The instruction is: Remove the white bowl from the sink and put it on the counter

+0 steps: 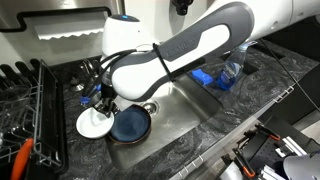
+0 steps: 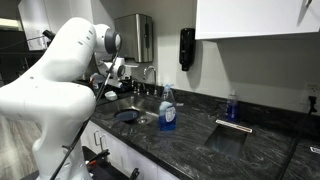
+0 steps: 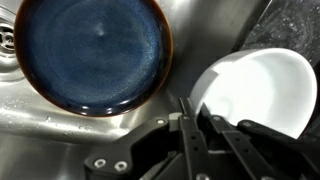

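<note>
You hold the white bowl (image 3: 258,85) by its rim, right at the edge of the sink (image 1: 175,105).

In the wrist view the jaws of your gripper (image 3: 197,110) are squeezed close together and pinch the thin rim of the bowl. The bowl is at the side of the sink next to the black dish rack (image 1: 35,115), and part of it is over the dark counter (image 3: 292,20). You cannot tell if it rests on the edge or hangs just above it. A big dark blue plate (image 1: 130,125) lies flat in the bottom of the sink, just beside the bowl and near the drain (image 1: 150,106). A blue soap bottle (image 2: 168,108) stands on the counter beside the sink.
</note>
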Motion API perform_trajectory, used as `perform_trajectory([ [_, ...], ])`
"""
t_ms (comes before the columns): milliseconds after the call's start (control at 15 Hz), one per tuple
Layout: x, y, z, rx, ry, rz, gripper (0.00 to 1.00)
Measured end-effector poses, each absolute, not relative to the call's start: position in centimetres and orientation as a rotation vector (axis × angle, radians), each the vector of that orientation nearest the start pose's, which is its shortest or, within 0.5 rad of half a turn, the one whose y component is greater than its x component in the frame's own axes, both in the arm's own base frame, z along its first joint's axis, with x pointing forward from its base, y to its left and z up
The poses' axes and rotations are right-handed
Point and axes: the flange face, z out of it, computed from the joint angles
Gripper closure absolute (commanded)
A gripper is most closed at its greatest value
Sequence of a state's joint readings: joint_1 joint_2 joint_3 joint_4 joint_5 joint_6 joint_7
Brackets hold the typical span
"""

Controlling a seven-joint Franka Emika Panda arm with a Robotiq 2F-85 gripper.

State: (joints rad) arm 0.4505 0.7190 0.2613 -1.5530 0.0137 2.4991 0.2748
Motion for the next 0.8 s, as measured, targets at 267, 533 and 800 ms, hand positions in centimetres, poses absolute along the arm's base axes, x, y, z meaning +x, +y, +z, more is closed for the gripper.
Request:
perform_trajectory([
  [267, 57.8, 46.7, 25.1, -2.807, -0.508, -0.193, 0.98],
  [533, 58.3, 47.8, 25.1, -2.799, -0.532, -0.184, 0.65],
  [800, 58.8, 48.3, 25.3, -2.788, -0.566, -0.191, 0.38],
])
